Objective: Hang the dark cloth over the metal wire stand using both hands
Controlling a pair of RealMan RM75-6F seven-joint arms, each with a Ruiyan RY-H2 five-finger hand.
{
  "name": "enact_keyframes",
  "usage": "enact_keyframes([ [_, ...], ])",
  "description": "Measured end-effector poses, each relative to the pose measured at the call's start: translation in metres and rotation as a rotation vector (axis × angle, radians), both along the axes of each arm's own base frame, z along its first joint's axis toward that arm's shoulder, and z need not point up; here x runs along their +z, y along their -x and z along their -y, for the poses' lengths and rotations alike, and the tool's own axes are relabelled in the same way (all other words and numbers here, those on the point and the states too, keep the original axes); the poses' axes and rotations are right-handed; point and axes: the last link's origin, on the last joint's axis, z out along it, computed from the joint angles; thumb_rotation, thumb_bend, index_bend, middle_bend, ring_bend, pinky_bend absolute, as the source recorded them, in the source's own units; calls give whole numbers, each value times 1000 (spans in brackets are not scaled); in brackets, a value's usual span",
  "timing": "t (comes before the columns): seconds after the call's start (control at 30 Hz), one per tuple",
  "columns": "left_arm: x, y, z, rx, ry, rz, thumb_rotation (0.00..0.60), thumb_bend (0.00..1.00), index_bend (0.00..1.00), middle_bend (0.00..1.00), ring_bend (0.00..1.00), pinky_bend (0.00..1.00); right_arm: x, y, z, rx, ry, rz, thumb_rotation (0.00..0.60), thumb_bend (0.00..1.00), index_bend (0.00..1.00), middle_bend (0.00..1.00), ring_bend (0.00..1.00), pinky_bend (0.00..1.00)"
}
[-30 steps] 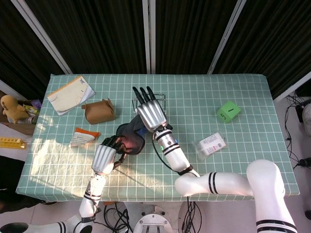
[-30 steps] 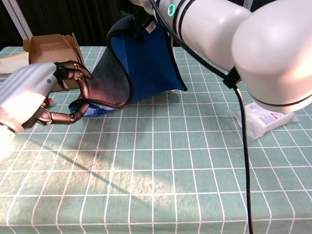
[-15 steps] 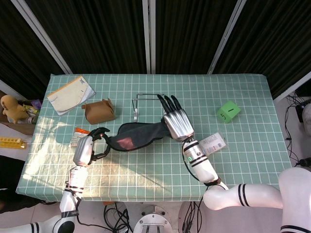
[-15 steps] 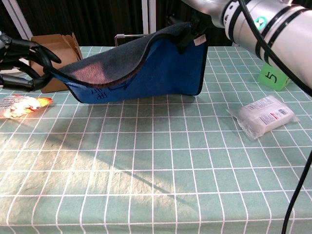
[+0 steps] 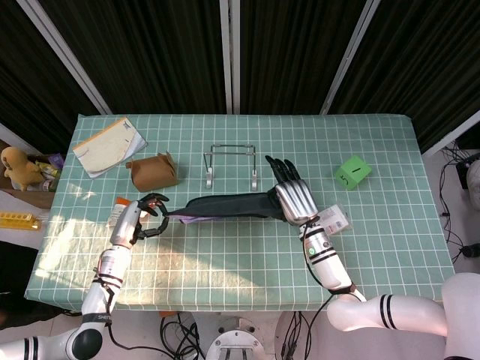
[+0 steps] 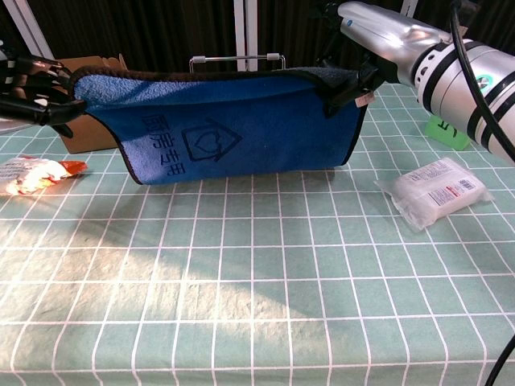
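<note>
On the green checked table (image 5: 247,255) the dark cloth (image 6: 233,133) hangs stretched flat in the air between the two hands, blue face toward the chest view, just in front of the metal wire stand (image 5: 230,163) and not yet over it. The right hand (image 5: 294,199) grips the cloth's one top corner and the left hand (image 5: 133,223) pinches the other, both with fingers closed on the fabric. Around them lie a notebook (image 5: 109,145), a brown box (image 5: 153,172), a white packet (image 6: 435,190) and a green number cube (image 5: 352,172).
</note>
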Motion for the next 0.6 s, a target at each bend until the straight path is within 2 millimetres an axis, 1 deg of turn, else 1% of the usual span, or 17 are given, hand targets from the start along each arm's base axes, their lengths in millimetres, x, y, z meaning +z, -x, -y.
enact_keyframes([
  [0.1, 2, -6, -12, 16, 12, -2, 600, 570, 823, 318, 303, 431, -3, 4, 4, -15, 7, 39, 600, 628, 1000, 0, 0, 0],
  [0.2, 5, -16, -25, 18, 23, -5, 600, 574, 824, 318, 303, 431, -4, 0, 9, -18, 9, 73, 600, 631, 1000, 0, 0, 0],
  [0.3, 8, -31, -41, 8, 31, -16, 600, 578, 824, 318, 303, 431, -2, -6, 17, -7, 35, 86, 600, 643, 1000, 0, 0, 0],
  [0.43, 11, -50, -64, 5, 35, -38, 600, 580, 823, 318, 303, 431, 4, -22, 34, 7, 75, 108, 600, 652, 1000, 0, 0, 0],
  [0.6, 19, -66, -95, 45, 25, -60, 600, 581, 824, 321, 304, 431, 11, -40, 61, -22, 101, 112, 600, 653, 1000, 0, 0, 0],
])
